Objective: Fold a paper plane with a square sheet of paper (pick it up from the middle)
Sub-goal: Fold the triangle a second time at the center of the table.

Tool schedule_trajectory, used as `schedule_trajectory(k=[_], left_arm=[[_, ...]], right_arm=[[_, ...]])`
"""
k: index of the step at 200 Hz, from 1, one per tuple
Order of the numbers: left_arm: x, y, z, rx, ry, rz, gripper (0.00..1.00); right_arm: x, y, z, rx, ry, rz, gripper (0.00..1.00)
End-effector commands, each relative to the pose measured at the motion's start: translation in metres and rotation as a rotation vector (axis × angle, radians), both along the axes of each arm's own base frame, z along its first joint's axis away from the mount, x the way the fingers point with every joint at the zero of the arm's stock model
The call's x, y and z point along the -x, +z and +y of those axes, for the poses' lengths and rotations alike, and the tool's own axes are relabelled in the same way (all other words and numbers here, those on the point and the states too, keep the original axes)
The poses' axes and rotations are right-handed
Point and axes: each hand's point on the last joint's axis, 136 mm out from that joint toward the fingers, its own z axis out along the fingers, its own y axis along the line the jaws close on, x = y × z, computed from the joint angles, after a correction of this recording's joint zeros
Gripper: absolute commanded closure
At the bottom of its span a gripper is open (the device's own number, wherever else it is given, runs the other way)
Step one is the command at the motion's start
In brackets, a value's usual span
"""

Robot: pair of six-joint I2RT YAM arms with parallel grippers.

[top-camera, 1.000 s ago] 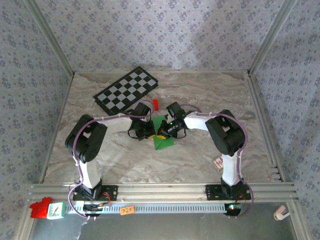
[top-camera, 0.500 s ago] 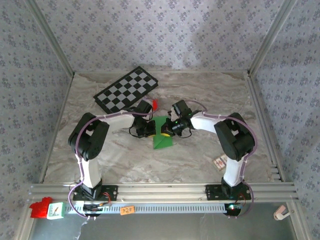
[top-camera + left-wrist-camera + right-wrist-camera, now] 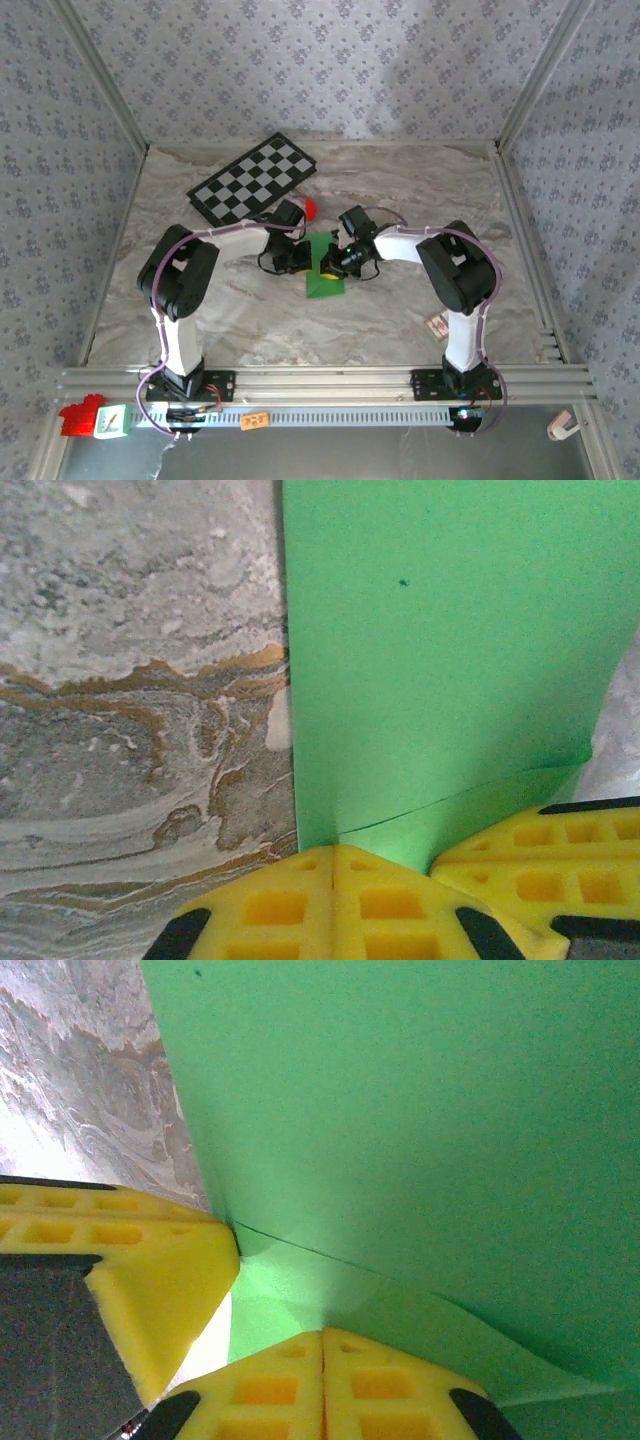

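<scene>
Left jaws: pressed together at a corner of the square sheet of paper [image 3: 440,660] — right jaws likewise closed, just beside. Sheet: mid-desk [image 3: 400,320], between both arms, long axis running far edge to near edge; neither arm nearer.

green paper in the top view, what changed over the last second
The square sheet of paper swung from a skewed kite outline to a straight strip, as the right gripper and left gripper shifted slightly. Both stayed shut at its edge; checkerboard unmoved.
</scene>
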Motion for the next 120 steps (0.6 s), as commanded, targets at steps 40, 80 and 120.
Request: schedule_trajectory(k=[40,80,120], left_arm=[[-0.006,0.042,-0.005,0.054,0.023,-0.050,0.96],[0.013,0.054,-0.021,0.214,0.078,-0.018,0.88],[0.040,0.044,-0.027,0.222,0.054,0.027,0.87]], right_arm=[[0.017,-0.047,-0.032,0.175,-0.059,0.072,0.92],[0.020,-0.057,-0.041,0.229,-0.089,0.097,0.92],[0.022,-0.062,-0.044,0.253,-0.096,0.114,0.93]])
